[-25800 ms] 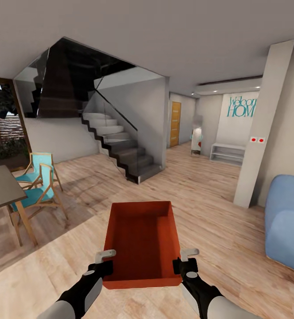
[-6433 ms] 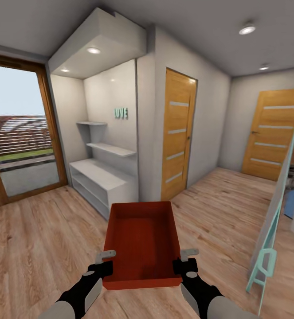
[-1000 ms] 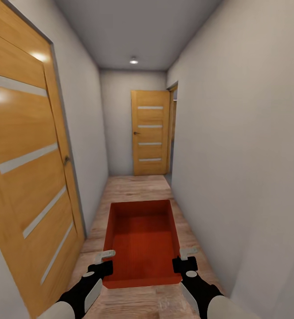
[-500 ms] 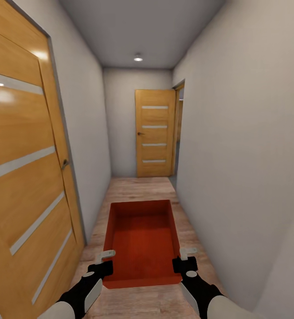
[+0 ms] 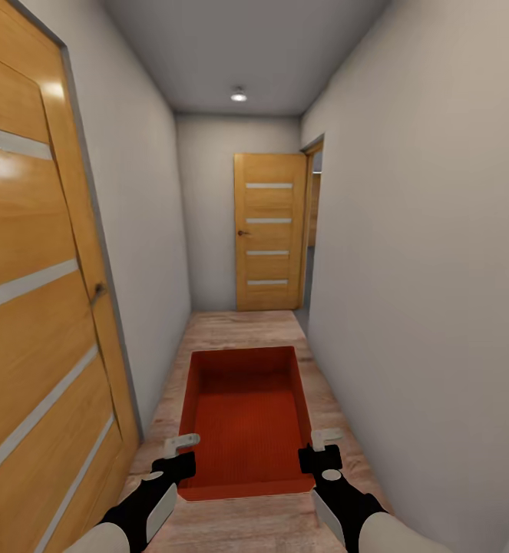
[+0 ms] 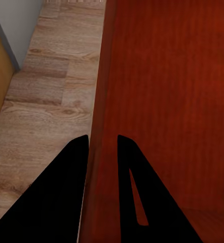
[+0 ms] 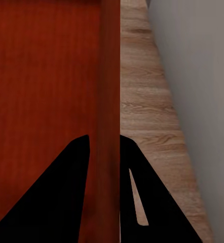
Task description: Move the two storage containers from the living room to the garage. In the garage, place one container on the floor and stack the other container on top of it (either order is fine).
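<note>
Left tool (image 5: 179, 455), right tool (image 5: 320, 450) clamp orange-red container (image 5: 246, 415); no readable writing.

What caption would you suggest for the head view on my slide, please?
Both claws, left and right, carry an orange-red storage container down a narrow hallway toward a wooden door.

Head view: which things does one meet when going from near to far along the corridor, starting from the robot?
left gripper and right gripper → storage container → wood-plank floor → far wooden door
</note>
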### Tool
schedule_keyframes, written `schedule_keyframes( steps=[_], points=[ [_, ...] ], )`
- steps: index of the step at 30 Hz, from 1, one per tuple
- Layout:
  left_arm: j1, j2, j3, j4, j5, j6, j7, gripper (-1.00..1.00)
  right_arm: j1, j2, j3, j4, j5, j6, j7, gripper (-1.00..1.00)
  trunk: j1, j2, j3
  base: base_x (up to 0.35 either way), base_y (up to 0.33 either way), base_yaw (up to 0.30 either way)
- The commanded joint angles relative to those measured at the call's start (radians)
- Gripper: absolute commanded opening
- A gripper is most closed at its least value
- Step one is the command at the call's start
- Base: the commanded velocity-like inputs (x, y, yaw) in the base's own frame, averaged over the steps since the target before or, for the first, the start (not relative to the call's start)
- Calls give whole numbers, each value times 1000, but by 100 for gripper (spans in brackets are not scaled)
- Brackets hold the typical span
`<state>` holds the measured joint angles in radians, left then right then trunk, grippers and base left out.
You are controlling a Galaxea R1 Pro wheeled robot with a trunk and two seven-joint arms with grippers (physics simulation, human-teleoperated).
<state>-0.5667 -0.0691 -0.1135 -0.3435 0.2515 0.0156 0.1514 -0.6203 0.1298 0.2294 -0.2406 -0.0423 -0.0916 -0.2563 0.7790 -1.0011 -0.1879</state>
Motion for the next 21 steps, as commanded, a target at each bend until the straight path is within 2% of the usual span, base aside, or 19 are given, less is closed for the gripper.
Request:
schedule_keyframes(
  steps=[1, 21],
  points=[
    [-1, 45, 5, -5, -9, -6, 57, -100, -1, -1, -13, 4, -15, -4, -5, -100, 1, -1, -1, 322, 0, 0],
    [-1, 47, 5, -5, -9, -6, 57, -100, -1, -1, -13, 4, -15, -5, -5, -100, 1, -1, -1, 322, 0, 0]
  ],
)
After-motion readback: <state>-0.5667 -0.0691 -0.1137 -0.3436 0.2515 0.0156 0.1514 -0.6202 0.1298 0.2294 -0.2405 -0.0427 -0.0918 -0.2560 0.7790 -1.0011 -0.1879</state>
